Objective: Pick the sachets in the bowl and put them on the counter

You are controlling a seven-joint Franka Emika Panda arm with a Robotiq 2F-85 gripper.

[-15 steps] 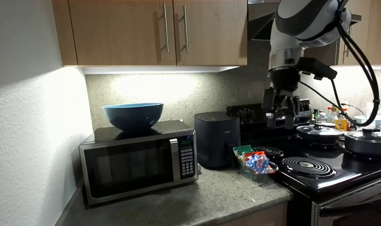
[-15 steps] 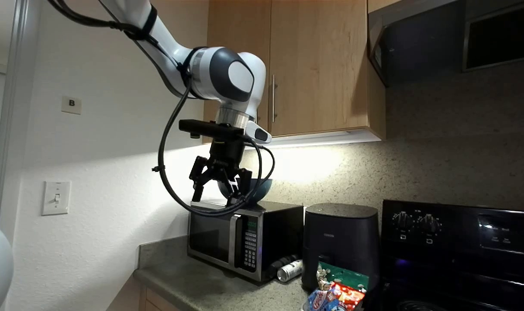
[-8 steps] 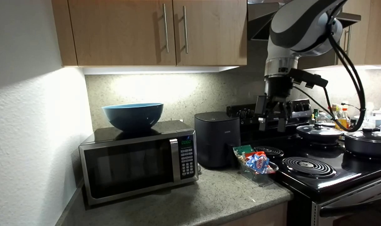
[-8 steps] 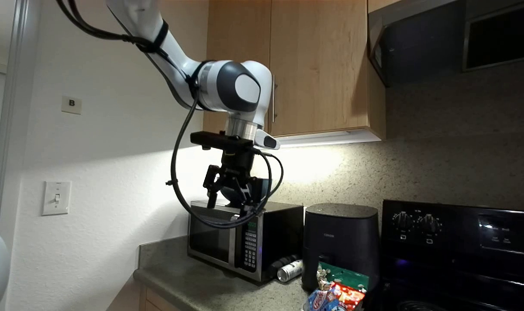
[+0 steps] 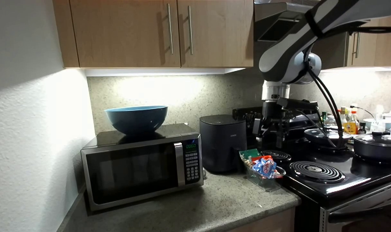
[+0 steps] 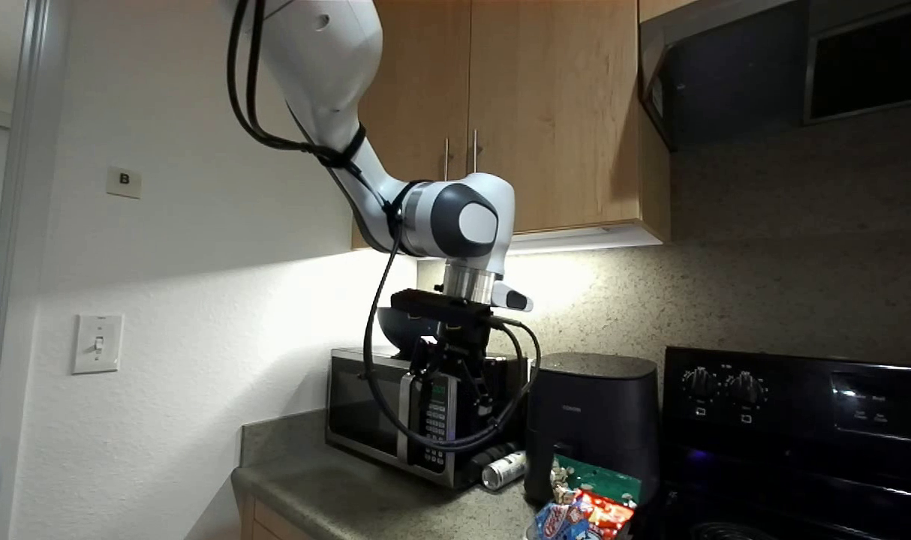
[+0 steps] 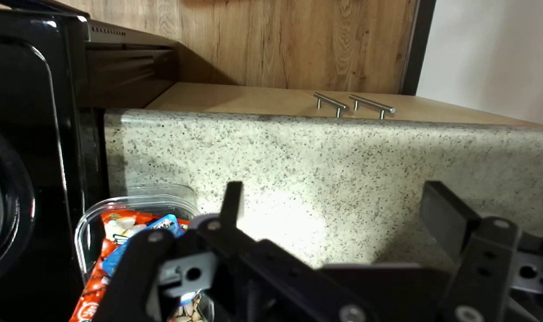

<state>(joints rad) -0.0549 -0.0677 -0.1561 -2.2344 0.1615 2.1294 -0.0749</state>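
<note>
The sachets sit in a clear plastic container, the bowl (image 5: pixel 268 185), at the counter's stove end. A blue sachet (image 5: pixel 265 166), a red one (image 5: pixel 261 157) and a green one (image 5: pixel 251 153) stick out of it. In an exterior view the red sachet (image 6: pixel 605 512) shows at the bottom edge. My gripper (image 5: pixel 269 140) is open and empty, held in the air above the level of the sachets. In the wrist view the open fingers (image 7: pixel 332 201) are over bare counter (image 7: pixel 298 156); the bowl (image 7: pixel 80 241) is left of them, partly hidden by the left finger.
A microwave (image 5: pixel 134 170) with a large blue bowl (image 5: pixel 137 119) on top stands on the counter. A black air fryer (image 5: pixel 223 145) is close behind the container. A can (image 6: pixel 504 471) lies by the microwave. The black stove (image 5: pixel 314 170) with lidded pans (image 5: pixel 377 146) adjoins.
The arm and open gripper have moved down and closer to the container, leftward in an exterior view and rightward in an exterior view. The sachets and container have not moved.
</note>
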